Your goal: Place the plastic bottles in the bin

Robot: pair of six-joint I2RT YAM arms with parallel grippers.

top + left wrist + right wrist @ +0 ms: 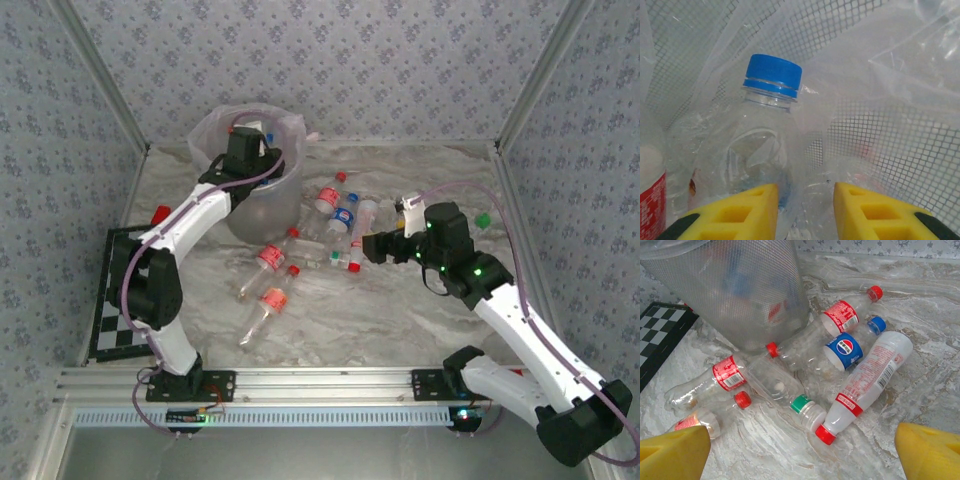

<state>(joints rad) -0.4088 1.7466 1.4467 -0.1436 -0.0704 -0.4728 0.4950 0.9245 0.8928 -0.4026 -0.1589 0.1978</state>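
Reaching the left gripper (pixel 806 192) down inside the bin (pixel 278 205) at the far left of the table (pixel 400 320), with the clear bag (pixel 890 75) lining the meshed wall all around. Holding its yellow fingers (pixel 762 197) a little apart, leaving a narrow gap, pinching nothing. Looking just past the left finger at a clear bottle (pixel 760 145) with a blue cap, pressing against the bag, cap pointing away from the fingers. Catching a red-labelled bottle (pixel 652 195) at the left edge of the same view, just beside the first, both lying inside the bin.

Hanging the right gripper (pixel 802 445) well above the table near the bin, fingers spread wide, gripping nothing. Facing a cluster of bottles lying on the table just right of the bin: a white bottle (pixel 867 382) with a red cap nearest the gripper, a blue-labelled bottle (pixel 845 347) with a blue cap touching its left side, a red-capped bottle (pixel 840 317) with a red label beyond that, stretching toward the bin wall. Finding a green-banded bottle (pixel 801 403) just left of the white one, the two caps lying close together. Spotting two more bottles with red labels and red caps nearer the checkerboard (pixel 660 335), the farther bottle (pixel 727 374) close to the foot of the bin, the nearer bottle (pixel 690 422) just beside the right gripper's left fingertip
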